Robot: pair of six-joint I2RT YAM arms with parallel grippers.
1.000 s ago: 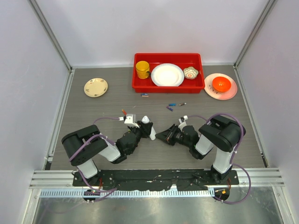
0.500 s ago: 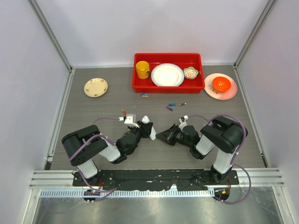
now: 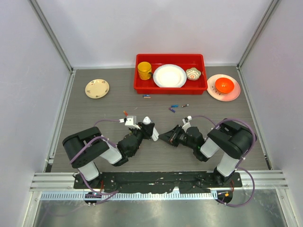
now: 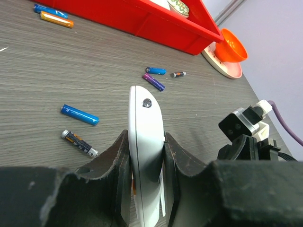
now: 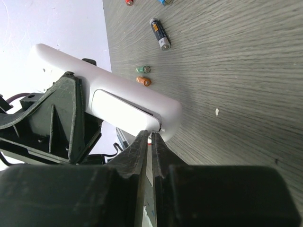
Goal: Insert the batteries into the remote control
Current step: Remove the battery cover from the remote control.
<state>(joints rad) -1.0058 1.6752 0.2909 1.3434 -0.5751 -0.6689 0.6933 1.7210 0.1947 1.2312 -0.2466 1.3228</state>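
My left gripper [image 3: 143,133] is shut on the white remote control [image 3: 148,126] and holds it on edge, upright, just above the table. In the left wrist view the remote [image 4: 146,118] is pinched between both fingers [image 4: 118,156]. My right gripper [image 3: 164,137] is shut, and its tips [image 5: 150,135] touch the end edge of the white back plate [image 5: 118,106] on the remote [image 5: 66,64]. Loose batteries lie beyond it: a blue one [image 4: 79,114], a black one [image 4: 79,143], a purple one [image 4: 154,82] and a blue and orange pair [image 3: 147,96].
A red tray [image 3: 142,87] with a yellow cup [image 3: 144,70], a white plate and a small bowl stands at the back. A pink plate with an orange bowl [image 3: 224,85] is at the back right and a cream saucer [image 3: 97,88] at the back left.
My right arm's elbow has swung a little to the right, and its gripper stays at the remote. The left gripper has tipped the remote slightly.
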